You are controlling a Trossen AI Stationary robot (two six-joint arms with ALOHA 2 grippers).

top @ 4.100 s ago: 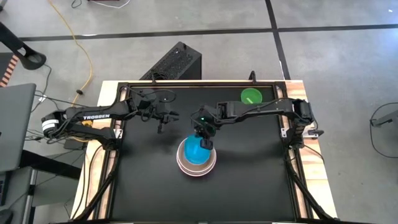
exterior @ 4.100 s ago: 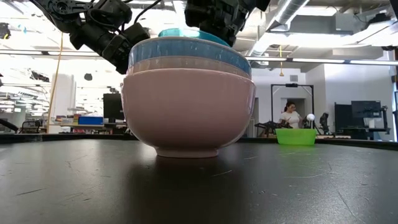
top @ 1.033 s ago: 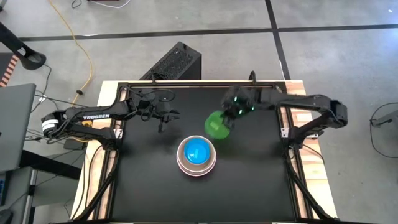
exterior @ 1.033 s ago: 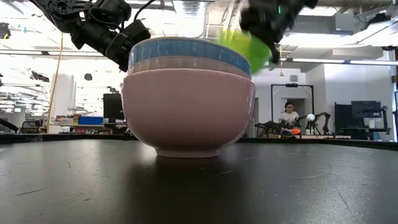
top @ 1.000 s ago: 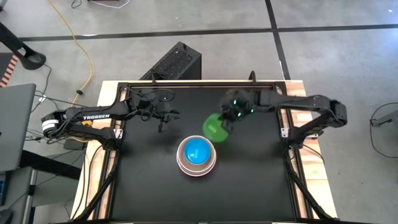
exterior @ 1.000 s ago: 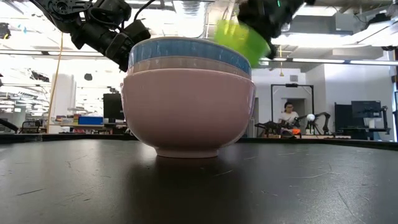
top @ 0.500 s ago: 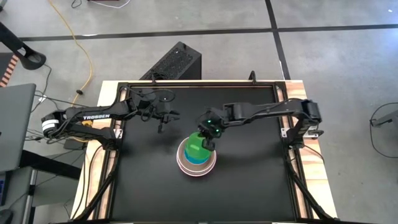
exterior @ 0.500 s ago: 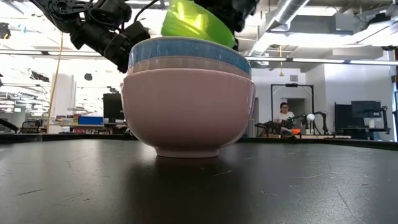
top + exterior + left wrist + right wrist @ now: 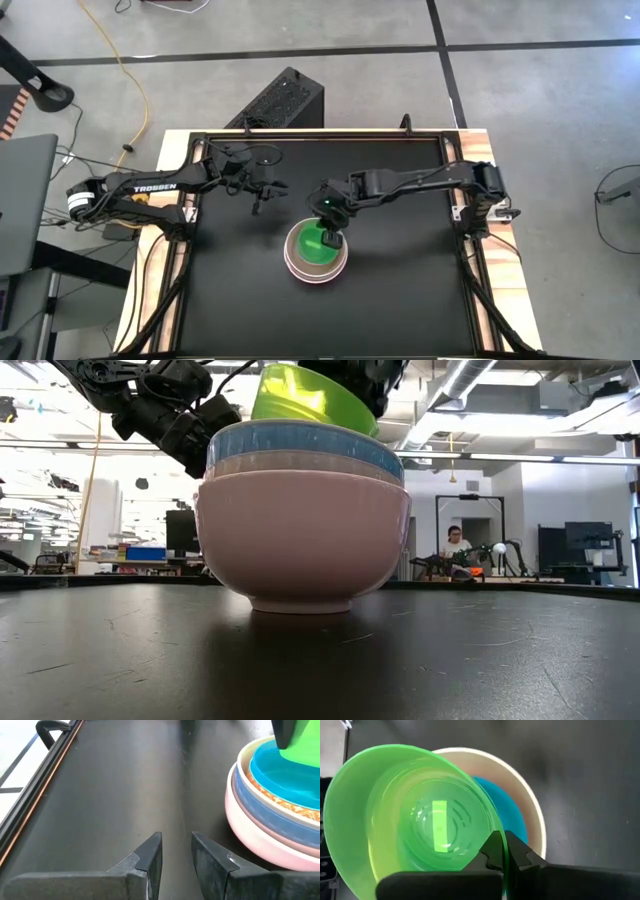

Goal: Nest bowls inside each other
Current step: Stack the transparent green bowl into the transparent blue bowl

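The right end effector (image 9: pixel 333 238) hung over the stack of bowls near the middle of the black tabletop (image 9: pixel 400 300). Its fingers were pinched shut on the rim of the small green bowl (image 9: pixel 318 243), one finger inside and one outside. The green bowl sat tilted over the top of the stack, its lower part already dipping into the teal bowl (image 9: pixel 280 772). I could not tell if it was touching that bowl.

The stack stood upright. The pink bowl (image 9: pixel 303 530) was on the outside at the bottom. Inside it a beige rim (image 9: pixel 300 463) showed, then the large blue bowl (image 9: pixel 300 438), then the teal one. From above, only a pale ring of rims showed around the green.

The left end effector (image 9: pixel 176 851) waited low over the tabletop, toward the back left corner, well apart from the stack. Its two fingers stood a little apart, with nothing between them

A person (image 9: pixel 455 547) was far off in the room behind
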